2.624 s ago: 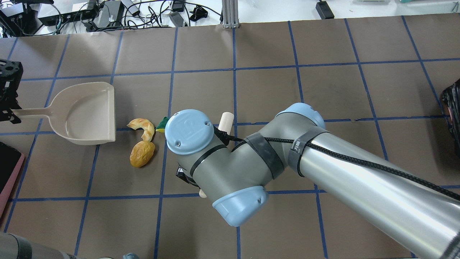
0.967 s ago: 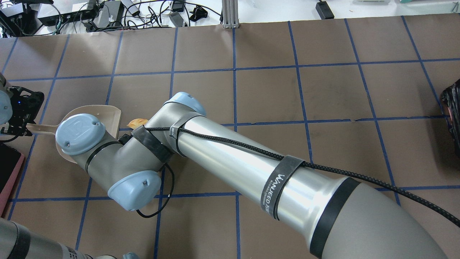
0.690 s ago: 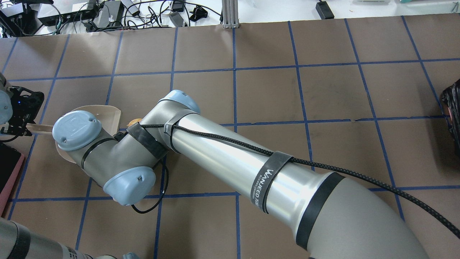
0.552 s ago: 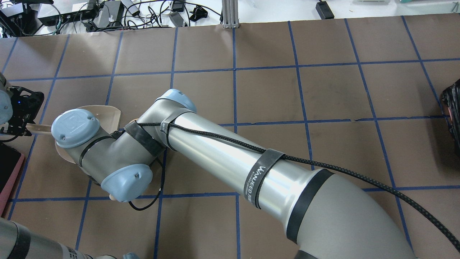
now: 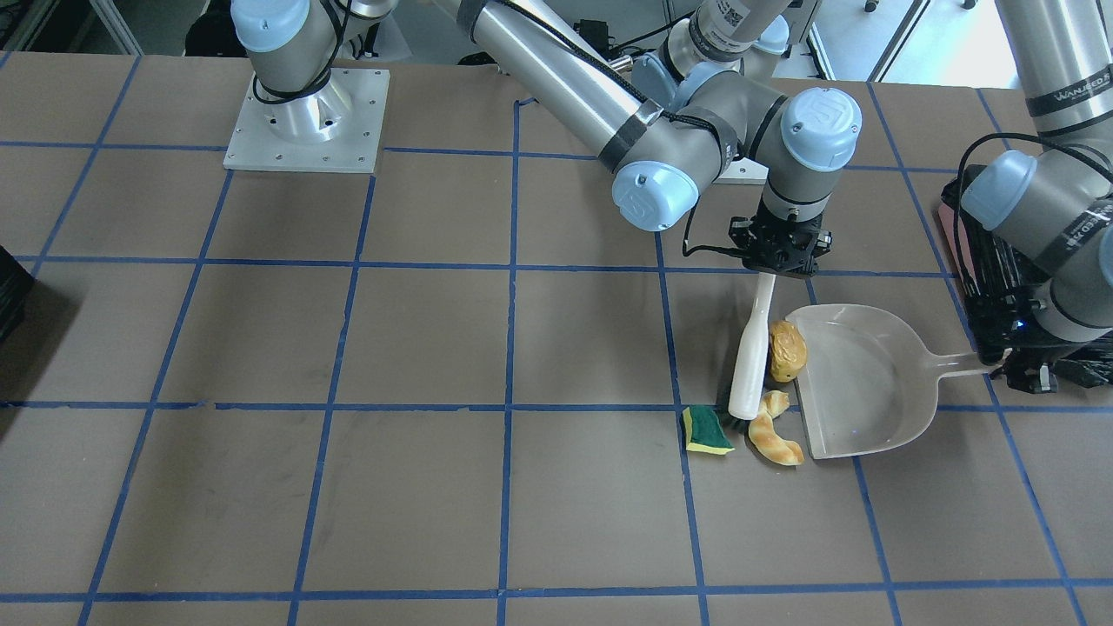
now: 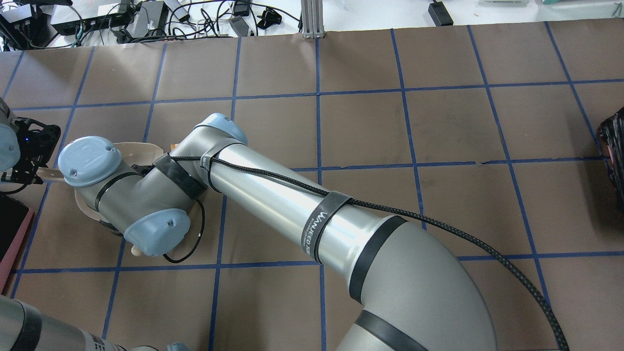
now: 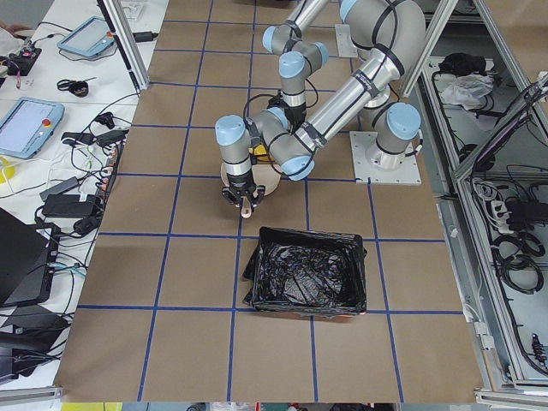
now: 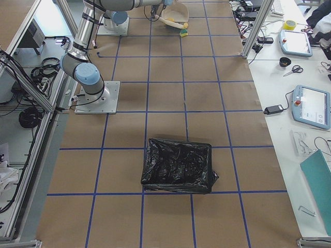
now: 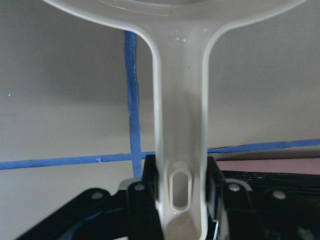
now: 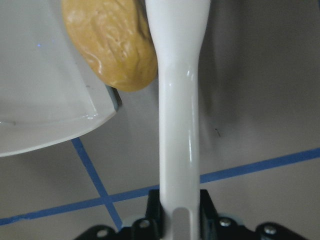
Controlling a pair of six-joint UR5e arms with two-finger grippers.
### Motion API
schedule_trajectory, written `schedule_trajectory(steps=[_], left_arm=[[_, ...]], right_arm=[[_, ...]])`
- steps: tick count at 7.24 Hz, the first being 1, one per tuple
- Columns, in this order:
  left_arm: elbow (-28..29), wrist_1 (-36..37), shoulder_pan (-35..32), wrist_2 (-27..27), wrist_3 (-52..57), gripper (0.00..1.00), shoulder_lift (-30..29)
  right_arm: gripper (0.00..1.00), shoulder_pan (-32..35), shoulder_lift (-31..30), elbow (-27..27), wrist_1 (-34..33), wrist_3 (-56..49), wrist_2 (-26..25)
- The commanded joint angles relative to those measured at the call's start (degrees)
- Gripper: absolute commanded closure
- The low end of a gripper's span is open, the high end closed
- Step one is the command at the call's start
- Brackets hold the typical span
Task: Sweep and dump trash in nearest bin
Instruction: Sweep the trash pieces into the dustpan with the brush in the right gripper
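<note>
Trouble starts in the right wrist view. The potato piece [image 10: 112, 45] is wedged between the brush [image 10: 177, 125] and the lip of the dustpan [image 10: 45, 100], touching both. Your right fingers [image 10: 206, 210] pinch only the very end of the brush handle. Shove sideways from there and the handle may pivot in the grip. Being round, that piece could then roll along the lip, not over it.

Left wrist view: your left fingers [image 9: 148, 172] are clamped on the dustpan handle by its hanging hole. A hard push on the lip could twist the dustpan or drive it back toward the bench's [image 5: 348, 348] left end.

Front-facing view: nothing lies inside the dustpan yet. The sponge piece [image 5: 706, 431] sits on the far side of the brush head from the dustpan, so I'd expect a stroke from here to leave it behind. The croissant piece [image 5: 774, 439] lies just beside the lip's corner on the operators' side and could slip round the outside wall.

Overhead view: your right arm [image 6: 292, 195] hides all the trash and most of the dustpan, so don't judge the sweep from here. Lift the dustpan now and it may strike the wrist hanging over it.

Exterior left view: the bin [image 7: 308, 274] stands toward the bench's left end, near the dustpan. Tilt the dustpan early while carrying and the potato piece may roll out short.

Exterior right view: a second bin [image 8: 178, 165] sits well apart toward the right end. I'd call that one the wrong target.
</note>
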Motion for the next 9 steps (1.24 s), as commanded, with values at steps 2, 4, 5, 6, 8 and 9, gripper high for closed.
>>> schedule_trajectory(steps=[2,4,5,6,8,9], left_arm=[[-0.10,0.20,-0.03,0.00,0.03,1.00,-0.07],[-0.10,0.20,-0.03,0.00,0.03,1.00,-0.07],[-0.10,0.20,-0.03,0.00,-0.06,1.00,0.01],[-0.10,0.20,-0.03,0.00,-0.06,1.00,0.01],[-0.10,0.20,-0.03,-0.09,-0.06,1.00,0.01],[-0.10,0.20,-0.03,-0.26,-0.06,1.00,0.01]], right_arm=[[1.00,0.09,0.81,-0.49,-4.23,-15.31,0.71],[1.00,0.17,0.82,-0.40,-4.14,-25.09,0.62],[1.00,0.44,0.64,-0.31,-3.71,-30.10,0.01],[1.00,0.96,0.64,-0.14,-3.79,-30.58,0.01],[1.00,2.10,-0.23,-0.14,-3.61,-28.31,0.62],[1.00,2.80,-0.85,0.21,-3.01,-28.30,0.27]])
